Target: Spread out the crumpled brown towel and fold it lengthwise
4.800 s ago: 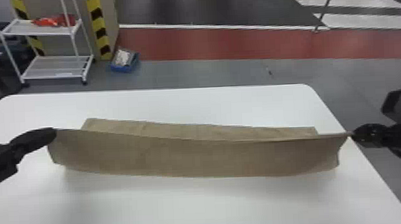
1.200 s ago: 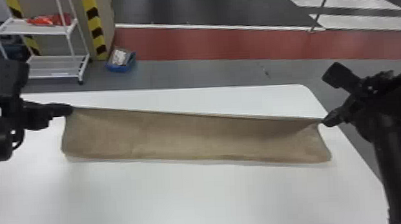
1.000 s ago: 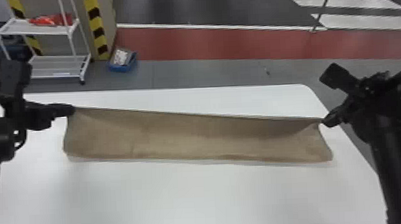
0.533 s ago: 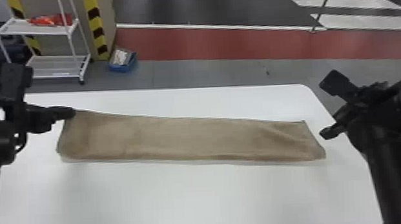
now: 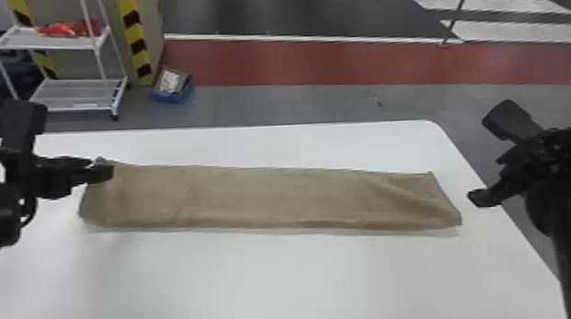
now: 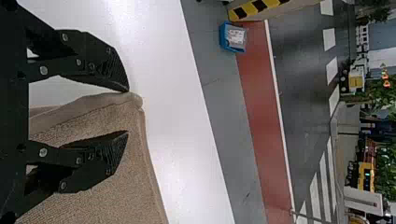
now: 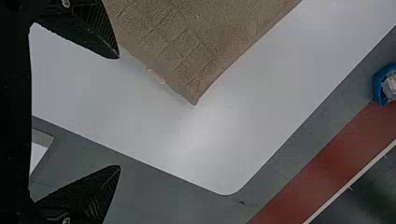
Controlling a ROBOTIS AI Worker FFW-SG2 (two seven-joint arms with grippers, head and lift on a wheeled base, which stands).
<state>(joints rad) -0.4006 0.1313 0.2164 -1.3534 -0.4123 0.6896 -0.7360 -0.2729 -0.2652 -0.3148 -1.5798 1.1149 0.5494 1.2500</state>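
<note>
Towel of brown cloth lies as long strip on smooth white table, fold looks done, release step; my black left gripper and black right gripper gape, next needs snag-free retreat.

There is one left gripper, one right gripper, one brown towel, one white table, one wheeled cart, one blue bin, apparently one red packet.

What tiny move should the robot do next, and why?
Probably ease the left gripper away from the towel: its fingers are apart at one corner, and the towel lies in a long strip on the table, with the right gripper open beside it.
</note>
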